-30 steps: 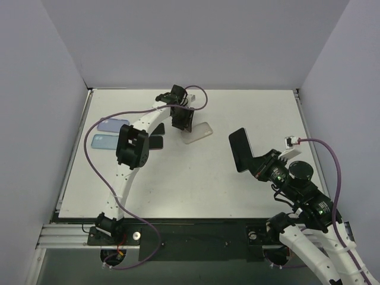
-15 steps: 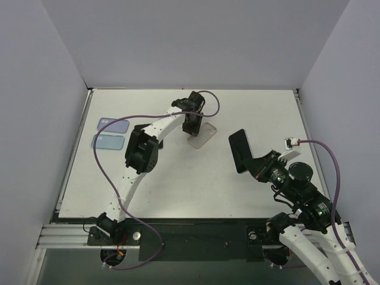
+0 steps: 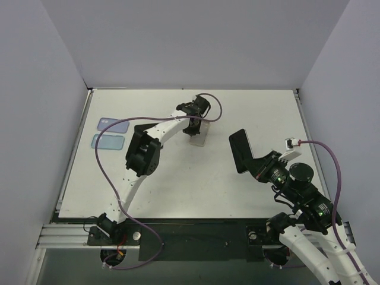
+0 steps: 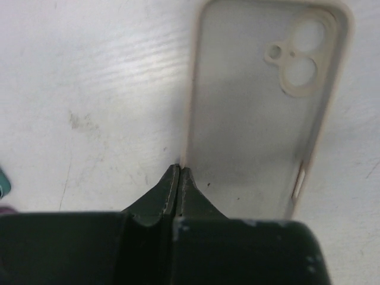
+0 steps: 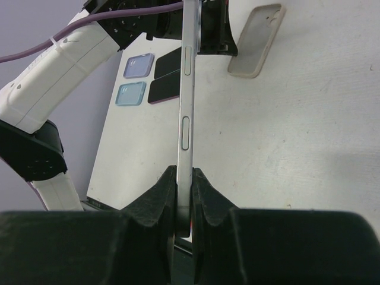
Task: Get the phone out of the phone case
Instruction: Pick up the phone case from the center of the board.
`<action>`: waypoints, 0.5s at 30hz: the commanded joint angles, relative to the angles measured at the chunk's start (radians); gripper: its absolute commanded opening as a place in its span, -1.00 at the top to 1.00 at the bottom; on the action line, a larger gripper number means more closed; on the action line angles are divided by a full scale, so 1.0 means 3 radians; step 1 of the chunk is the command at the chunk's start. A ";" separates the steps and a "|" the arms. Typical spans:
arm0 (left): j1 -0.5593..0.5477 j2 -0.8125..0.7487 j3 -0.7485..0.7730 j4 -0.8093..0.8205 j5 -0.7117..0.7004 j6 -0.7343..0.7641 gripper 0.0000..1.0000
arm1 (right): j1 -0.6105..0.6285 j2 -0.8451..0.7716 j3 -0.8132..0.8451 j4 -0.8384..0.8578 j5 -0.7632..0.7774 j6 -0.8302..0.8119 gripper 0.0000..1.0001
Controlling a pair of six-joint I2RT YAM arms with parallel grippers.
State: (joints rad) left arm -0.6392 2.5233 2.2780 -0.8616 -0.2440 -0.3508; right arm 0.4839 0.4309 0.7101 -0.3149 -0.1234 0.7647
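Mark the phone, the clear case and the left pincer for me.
phone [image 5: 186, 95], right wrist view, side edge between its buttons
clear case [image 4: 255, 130], left wrist view, middle of its back panel
left pincer [image 4: 180, 171], left wrist view, where its fingertips meet

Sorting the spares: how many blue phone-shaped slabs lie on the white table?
2. Both at the table's left edge: a lavender-blue slab farther back, a lighter blue slab just nearer. The left arm could hide more.
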 commanded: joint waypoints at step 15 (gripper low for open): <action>0.1581 -0.3444 -0.3736 0.0560 -0.0338 -0.1801 1.00 | -0.0064 0.0016 -0.0030 0.0334 -0.0074 -0.0079 1.00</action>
State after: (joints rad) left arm -0.3721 1.6852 1.3319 -0.7795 -0.3698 -0.7471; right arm 0.4759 0.4309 0.6937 -0.3111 -0.1249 0.7563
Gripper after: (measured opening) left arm 0.020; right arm 0.068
